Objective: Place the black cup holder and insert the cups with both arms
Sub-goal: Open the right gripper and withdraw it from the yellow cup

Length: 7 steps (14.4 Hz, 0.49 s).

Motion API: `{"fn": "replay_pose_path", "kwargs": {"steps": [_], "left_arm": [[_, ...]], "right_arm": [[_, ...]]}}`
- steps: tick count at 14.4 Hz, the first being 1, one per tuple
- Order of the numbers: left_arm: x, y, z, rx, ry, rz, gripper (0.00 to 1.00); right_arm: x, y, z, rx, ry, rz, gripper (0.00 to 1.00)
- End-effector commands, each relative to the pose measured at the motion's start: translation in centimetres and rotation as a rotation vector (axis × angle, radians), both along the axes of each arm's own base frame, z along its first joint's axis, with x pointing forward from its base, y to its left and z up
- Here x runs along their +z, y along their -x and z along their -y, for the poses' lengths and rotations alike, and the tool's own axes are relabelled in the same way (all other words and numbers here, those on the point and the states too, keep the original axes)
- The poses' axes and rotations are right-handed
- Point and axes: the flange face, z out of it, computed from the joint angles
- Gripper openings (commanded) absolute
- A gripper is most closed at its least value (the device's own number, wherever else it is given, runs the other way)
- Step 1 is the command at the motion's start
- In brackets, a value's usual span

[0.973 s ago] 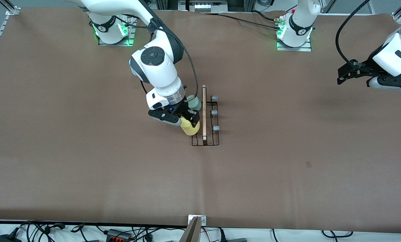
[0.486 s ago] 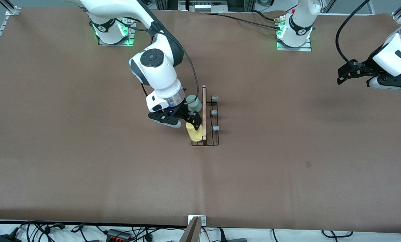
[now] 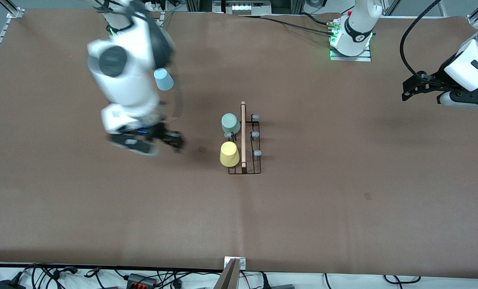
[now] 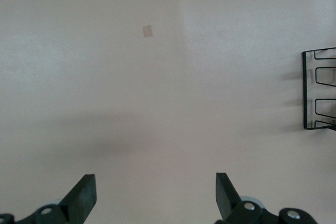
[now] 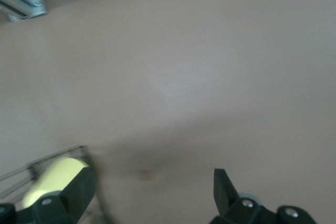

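Observation:
The black cup holder [image 3: 256, 167] stands mid-table with its wooden rod [image 3: 243, 134] on top. An upturned grey-green cup [image 3: 230, 123] and a yellow cup [image 3: 229, 154] sit on its pegs on the side toward the right arm's end. A light blue cup [image 3: 164, 79] shows beside the right arm's blurred body. My right gripper [image 3: 174, 141] is open and empty over bare table between that cup and the holder. Its wrist view catches the yellow cup [image 5: 52, 179] beside one finger. My left gripper [image 3: 408, 89] waits open over the left arm's end, the holder's [image 4: 317, 90] edge in its view.
Three bare grey-tipped pegs [image 3: 255, 135] line the holder's side toward the left arm. Small tape marks [image 3: 202, 149] [image 3: 367, 196] lie on the brown tabletop [image 3: 303, 224]. Cables run along the table edge nearest the front camera.
My right gripper let go of the yellow cup, which stays on the holder, then swung quickly away toward the right arm's end. The light blue cup came into view. The left arm kept still.

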Motion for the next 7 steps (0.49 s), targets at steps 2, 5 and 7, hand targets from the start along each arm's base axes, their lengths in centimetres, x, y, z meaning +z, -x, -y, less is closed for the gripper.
{"fn": "replay_pose_path", "kwargs": {"steps": [2,5,7], "left_arm": [[0.7,0.1,0.1,0.003,-0.016,0.000,1.00],[0.7,0.1,0.1,0.003,-0.016,0.000,1.00],[0.7,0.2,0.1,0.001,-0.016,-0.002,1.00]], "right_arm": [[6.3,2.9,13.8,0.112,0.065,-0.118,1.00],[9.7,4.6,22.9,0.086,0.070,-0.162,1.00],[11.8,5.3,25.9,0.096,0.003,-0.205,1.00]]}}
